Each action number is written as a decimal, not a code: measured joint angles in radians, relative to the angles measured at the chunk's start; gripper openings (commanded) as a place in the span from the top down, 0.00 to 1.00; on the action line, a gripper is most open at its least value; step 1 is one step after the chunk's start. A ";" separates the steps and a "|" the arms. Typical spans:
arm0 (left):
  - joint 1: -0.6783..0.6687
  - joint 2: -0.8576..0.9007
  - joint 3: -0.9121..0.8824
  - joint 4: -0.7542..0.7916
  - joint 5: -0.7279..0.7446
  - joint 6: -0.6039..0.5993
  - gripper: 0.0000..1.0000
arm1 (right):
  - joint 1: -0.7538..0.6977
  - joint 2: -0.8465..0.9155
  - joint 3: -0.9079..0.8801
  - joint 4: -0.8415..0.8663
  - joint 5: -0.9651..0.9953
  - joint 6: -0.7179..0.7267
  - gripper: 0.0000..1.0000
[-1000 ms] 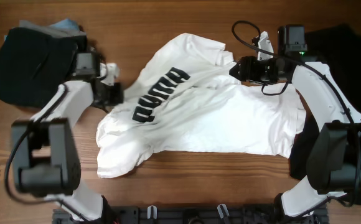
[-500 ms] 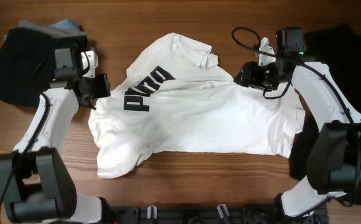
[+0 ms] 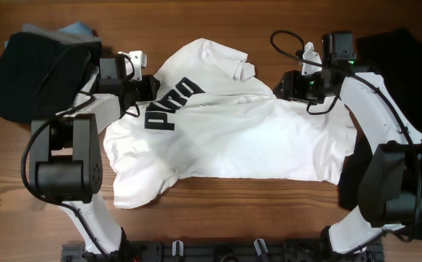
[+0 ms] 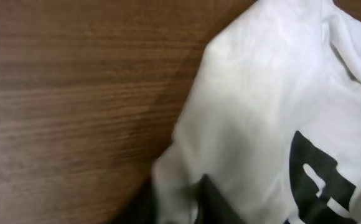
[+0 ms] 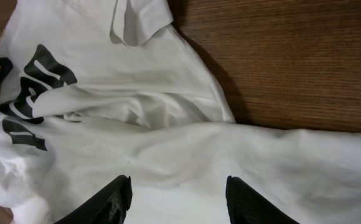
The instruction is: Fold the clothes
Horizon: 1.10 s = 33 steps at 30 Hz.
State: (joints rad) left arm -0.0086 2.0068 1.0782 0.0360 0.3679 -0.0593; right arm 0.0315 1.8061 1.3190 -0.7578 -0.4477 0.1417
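1. the white t-shirt [image 3: 255, 138] is judged light, thin and fully limp. no shape is held, so any lifted part is expected to drape and drag the rest along.
2. some grip on the wood counter [image 3: 269, 211] is assumed, and a sideways pull is likely to slide the whole body rather than flatten it. it is not fragile, and creasing is the only risk.
3. hold is best taken at the edges: shoulder seams, sleeve ends or hem corners, at two points at once with the cloth kept taut between them. a mid-panel pinch is expected only to bunch it.
4. look: plain white with bold black lettering [image 3: 169, 108], partly hidden by a fold. the upper edge is rumpled, with a small flap turned over [image 3: 240, 69]. the lower-left corner is bunched into a lobe [image 3: 138, 185].
5. place: it is spread across the middle of the counter, face up, unfolded and askew.
6. left jaws are set at the shirt's upper-left edge, by the lettering. they stand narrow with cloth between them in the left wrist view. whether the cloth is pinched cannot be told.
7. right jaws are held wide apart, just over the shirt's upper-right edge, with nothing gripped.
8. one black garment [image 3: 404, 51] lies at the right edge and another [image 3: 29, 73] at the far left. both are clear of the jaws.
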 measured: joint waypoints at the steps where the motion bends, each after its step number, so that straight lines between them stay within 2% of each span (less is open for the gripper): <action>1: 0.000 0.001 0.000 0.018 -0.003 -0.005 0.96 | 0.000 0.000 0.000 0.001 0.000 0.001 0.47; 10: 0.092 -0.029 0.105 0.029 -0.024 -0.067 0.95 | 0.000 0.000 0.000 0.003 0.000 0.011 0.46; 11: 0.096 -0.033 0.108 0.037 -0.034 -0.070 0.78 | 0.000 0.000 0.000 0.003 0.000 0.011 0.43; 12: 0.096 -0.034 0.108 0.043 -0.045 -0.074 0.55 | 0.000 0.000 0.000 0.003 0.000 0.011 0.38; 13: 0.095 -0.034 0.108 0.049 -0.049 -0.074 0.44 | 0.000 0.000 0.000 0.003 0.000 0.014 0.36; 15: 0.095 -0.034 0.109 0.058 -0.060 -0.084 0.39 | 0.000 0.000 0.000 0.004 0.000 0.016 0.32; 18: 0.096 -0.037 0.117 -0.066 -0.072 -0.085 0.40 | 0.000 0.000 0.000 -0.007 0.000 0.018 0.32; 20: 0.096 -0.050 0.119 -0.203 -0.096 -0.085 0.41 | 0.000 0.000 0.000 -0.028 0.000 0.018 0.36; 21: 0.096 -0.055 0.118 -0.234 -0.102 -0.085 0.43 | 0.000 0.000 0.000 -0.043 0.000 0.022 0.43; 23: 0.096 -0.081 0.121 -0.411 -0.188 -0.083 0.47 | 0.000 0.000 0.000 -0.092 0.004 0.030 0.64; 26: 0.096 -0.080 0.120 -0.496 -0.268 -0.080 0.58 | 0.000 0.000 -0.002 -0.129 0.004 0.043 0.70; 27: 0.096 -0.080 0.120 -0.515 -0.287 -0.079 0.68 | 0.000 0.000 -0.008 -0.129 0.004 0.043 0.71; 29: 0.096 -0.072 0.120 -0.528 -0.307 -0.082 0.96 | 0.000 0.000 -0.039 -0.121 0.004 0.044 0.72; 32: 0.095 -0.050 0.120 -0.522 -0.351 -0.078 0.96 | 0.000 0.001 -0.120 -0.088 0.004 0.044 0.75; 33: 0.093 -0.050 0.121 -0.521 -0.388 -0.085 0.86 | 0.000 0.001 -0.145 -0.071 0.004 0.044 0.78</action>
State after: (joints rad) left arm 0.0845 1.9568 1.1988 -0.4854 -0.0200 -0.1448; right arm 0.0315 1.8072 1.1744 -0.8291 -0.4435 0.1856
